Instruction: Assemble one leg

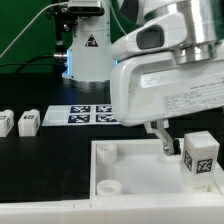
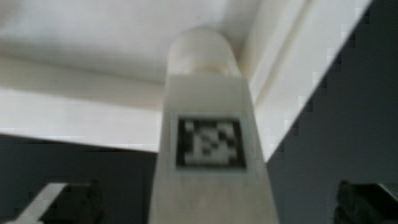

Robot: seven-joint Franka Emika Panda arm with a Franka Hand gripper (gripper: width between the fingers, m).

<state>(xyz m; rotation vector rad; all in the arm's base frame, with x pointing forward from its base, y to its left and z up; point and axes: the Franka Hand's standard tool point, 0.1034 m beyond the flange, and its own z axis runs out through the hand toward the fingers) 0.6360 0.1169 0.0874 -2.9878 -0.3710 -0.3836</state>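
Exterior view: my gripper (image 1: 180,148) hangs low over the tray (image 1: 130,168); one finger (image 1: 161,138) shows, the other is hidden; the leg (image 1: 200,158) stands upright inside the tray just beside that finger, its tag facing the camera; the marker board (image 1: 90,113) lies farther off on the table (image 1: 40,170); a second leg (image 1: 28,121) and a third leg (image 1: 5,122) sit well away from me beyond it.

Wrist view: the leg (image 2: 214,120) rises between my fingers (image 2: 63,205); dark gaps show on both sides, so my jaws stand wide apart and grip nothing; the tray (image 2: 98,60) lies behind it.
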